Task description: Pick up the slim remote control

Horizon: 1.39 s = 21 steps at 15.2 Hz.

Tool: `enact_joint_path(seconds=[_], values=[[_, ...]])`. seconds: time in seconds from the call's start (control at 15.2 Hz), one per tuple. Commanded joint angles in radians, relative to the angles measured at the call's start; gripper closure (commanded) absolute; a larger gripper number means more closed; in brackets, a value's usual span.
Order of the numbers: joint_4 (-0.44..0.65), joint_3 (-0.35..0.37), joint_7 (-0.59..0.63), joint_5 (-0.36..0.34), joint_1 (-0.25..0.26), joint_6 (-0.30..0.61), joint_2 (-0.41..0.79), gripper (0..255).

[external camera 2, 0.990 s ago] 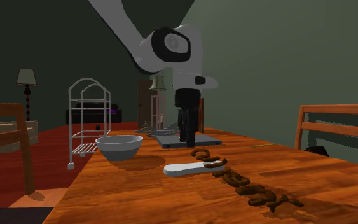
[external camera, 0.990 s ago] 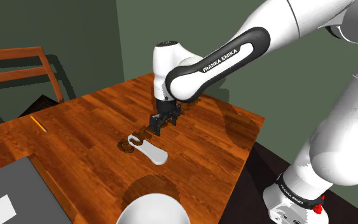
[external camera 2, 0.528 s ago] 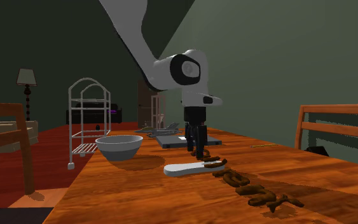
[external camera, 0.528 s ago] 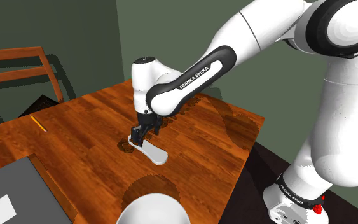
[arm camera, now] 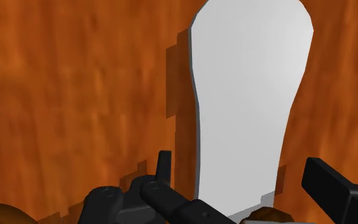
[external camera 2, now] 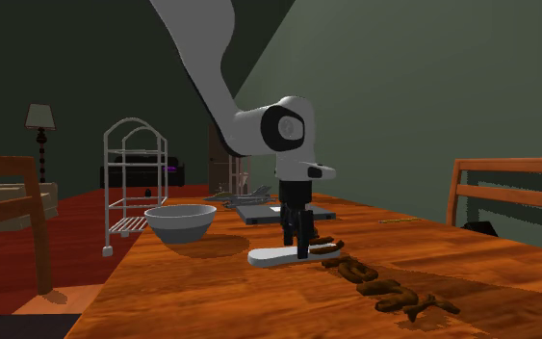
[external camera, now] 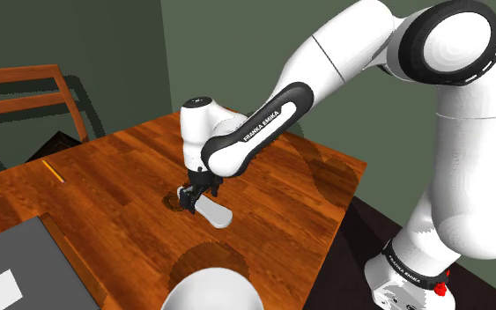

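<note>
Lying flat on the wooden table [external camera: 122, 172], the white slim remote control [external camera: 214, 213] [arm camera: 247, 95] now has its narrower end between the fingers of our gripper [external camera: 189, 201] [arm camera: 241, 170]. Half a second ago the gripper hung just above that end; it has since come down to the tabletop. The fingers stand apart, one on each side, and we see neither touching the remote. A knobbly brown strand [external camera 2: 374, 284] lies just beside the gripper. Bare wood flanks the remote's long sides. The pale bowl [external camera 2: 180, 221] sits well apart from the gripper, near the table's edge.
</note>
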Motion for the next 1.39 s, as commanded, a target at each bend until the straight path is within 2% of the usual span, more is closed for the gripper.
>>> enact_joint_path(seconds=[0.0, 0.07, 0.66, 1.32], values=[[0.002, -0.002, 0.002, -0.004, 0.002, 0.006, 0.008, 0], [0.004, -0.002, 0.002, -0.004, 0.002, 0.005, 0.008, 255], [0.002, -0.002, 0.002, -0.004, 0.002, 0.006, 0.008, 255], [0.019, 0.026, -0.033, 0.048, -0.018, -0.099, -0.086, 255]])
